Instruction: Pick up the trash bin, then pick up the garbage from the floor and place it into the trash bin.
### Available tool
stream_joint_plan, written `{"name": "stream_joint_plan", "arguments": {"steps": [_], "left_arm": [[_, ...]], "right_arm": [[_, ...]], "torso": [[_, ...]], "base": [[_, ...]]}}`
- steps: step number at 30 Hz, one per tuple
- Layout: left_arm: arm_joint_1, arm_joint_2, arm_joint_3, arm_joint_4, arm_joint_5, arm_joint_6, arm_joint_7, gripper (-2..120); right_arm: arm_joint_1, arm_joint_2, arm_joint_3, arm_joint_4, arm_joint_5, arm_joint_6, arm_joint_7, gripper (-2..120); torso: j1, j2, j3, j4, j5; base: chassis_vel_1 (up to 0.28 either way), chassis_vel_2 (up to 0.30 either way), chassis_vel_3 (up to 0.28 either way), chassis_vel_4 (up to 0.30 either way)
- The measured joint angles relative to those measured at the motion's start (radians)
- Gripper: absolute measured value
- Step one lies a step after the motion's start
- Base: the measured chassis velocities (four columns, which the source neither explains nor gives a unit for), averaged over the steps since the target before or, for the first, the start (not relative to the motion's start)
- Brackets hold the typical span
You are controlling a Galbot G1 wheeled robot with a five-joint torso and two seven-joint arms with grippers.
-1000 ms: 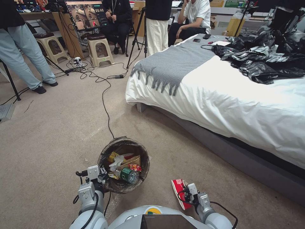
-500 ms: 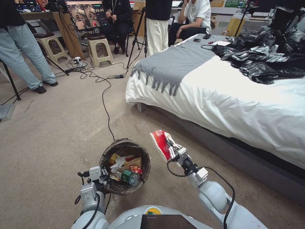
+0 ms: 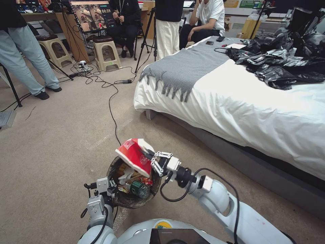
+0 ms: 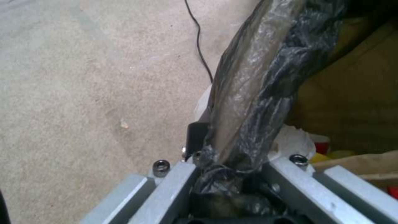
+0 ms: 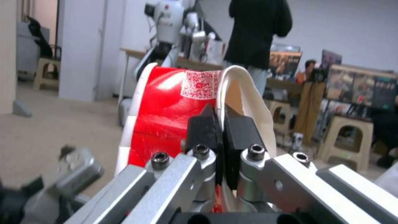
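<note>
Garbage, one flattened red and white paper cup [image 3: 134,156], pinched by its white rim between the closed fingers of the right gripper [image 3: 150,158], tilted, held in the air over the open mouth of the trash bin [image 3: 154,183]. Same cup [image 5: 166,115] close up in the right wrist view, clamped tight. Left gripper [image 3: 111,189] closed on the near rim of the bin, over the dark bag liner [image 4: 248,93]. Inside the bin: green-labelled bottle [image 3: 138,188], crumpled tissue [image 3: 126,173], wrappers. Beneath, beige carpet floor [image 3: 50,142]; to the right, the bed [image 3: 257,112].

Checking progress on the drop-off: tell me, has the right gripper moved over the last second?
Yes. The right gripper, shut on the red cup, rose from the floor and swung left, away from the bed, over the trash bin.
</note>
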Motion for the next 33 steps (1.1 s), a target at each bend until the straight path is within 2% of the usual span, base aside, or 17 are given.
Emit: {"name": "stream_joint_plan", "arguments": {"steps": [1,3,6,17,20,22,23,24,27,28,30,31,33], "left_arm": [[0.000,0.000,0.000,0.000,0.000,0.000,0.000,0],[0.003,0.000,0.003,-0.006,0.005,0.001,0.000,0],[0.006,-0.001,0.005,-0.011,0.007,0.001,0.000,0],[0.008,-0.006,0.004,-0.014,0.009,0.001,0.001,0],[0.005,-0.007,0.003,-0.014,0.010,0.001,0.001,0],[0.005,-0.007,0.003,-0.014,0.010,0.001,0.001,0],[0.005,-0.009,0.003,-0.013,0.010,0.001,0.001,0],[0.005,-0.009,0.003,-0.013,0.010,0.001,0.001,0],[0.005,-0.011,0.003,-0.009,0.010,0.001,0.001,0],[0.005,-0.011,0.003,-0.009,0.010,0.001,0.001,0],[0.003,-0.011,0.003,-0.008,0.010,0.001,0.001,0],[0.003,-0.011,0.003,-0.008,0.010,0.001,0.001,0],[0.000,-0.011,0.003,-0.007,0.009,0.001,0.001,0]], "right_arm": [[0.000,0.000,0.000,0.000,0.000,0.000,0.000,0],[0.033,0.011,-0.065,-0.068,-0.023,-0.002,0.012,0],[0.055,0.021,-0.085,-0.105,-0.028,-0.002,0.016,0],[0.072,0.042,-0.108,-0.204,-0.042,0.009,0.022,0],[0.055,0.041,-0.111,-0.215,-0.057,0.008,0.024,16],[0.050,0.040,-0.111,-0.215,-0.059,0.008,0.024,18],[0.044,0.037,-0.112,-0.215,-0.063,0.008,0.024,26],[0.044,0.037,-0.112,-0.215,-0.063,0.008,0.024,26],[0.032,0.033,-0.114,-0.217,-0.069,0.012,0.024,41],[0.032,0.033,-0.114,-0.217,-0.069,0.012,0.024,41],[0.022,0.031,-0.114,-0.217,-0.074,0.014,0.024,51],[0.022,0.031,-0.114,-0.217,-0.074,0.014,0.024,51],[0.014,0.028,-0.114,-0.216,-0.078,0.016,0.024,59]], "torso": [[0.000,0.000,0.000,0.0000,0.0000],[0.000,0.000,0.000,-0.0001,0.0001],[0.000,0.000,0.000,0.0000,0.0000],[0.000,0.000,0.000,-0.0001,0.0001],[0.000,0.000,0.000,-0.0001,0.0001],[0.000,0.000,0.000,-0.0001,0.0001],[0.000,0.000,0.000,-0.0001,0.0001],[0.000,0.000,0.000,-0.0001,0.0001],[0.000,0.000,0.000,-0.0001,0.0001],[0.000,0.000,0.000,-0.0001,0.0001],[0.000,0.000,0.000,0.0000,0.0001],[0.000,0.000,0.000,0.0000,0.0001],[0.000,0.000,0.000,-0.0001,0.0002]], "base": [[0.000,0.000,0.000,0.000],[0.000,0.000,0.000,0.000],[0.000,0.000,0.000,0.000],[0.000,0.000,0.000,0.000],[0.000,0.000,0.000,0.000],[0.000,0.000,0.000,0.000],[0.000,0.000,0.000,0.000],[0.000,0.000,0.000,0.000],[0.000,0.000,0.000,0.000],[0.000,0.000,0.000,0.000],[0.000,0.000,0.000,0.000],[0.000,0.000,0.000,0.000],[0.000,0.000,0.000,0.000]]}}
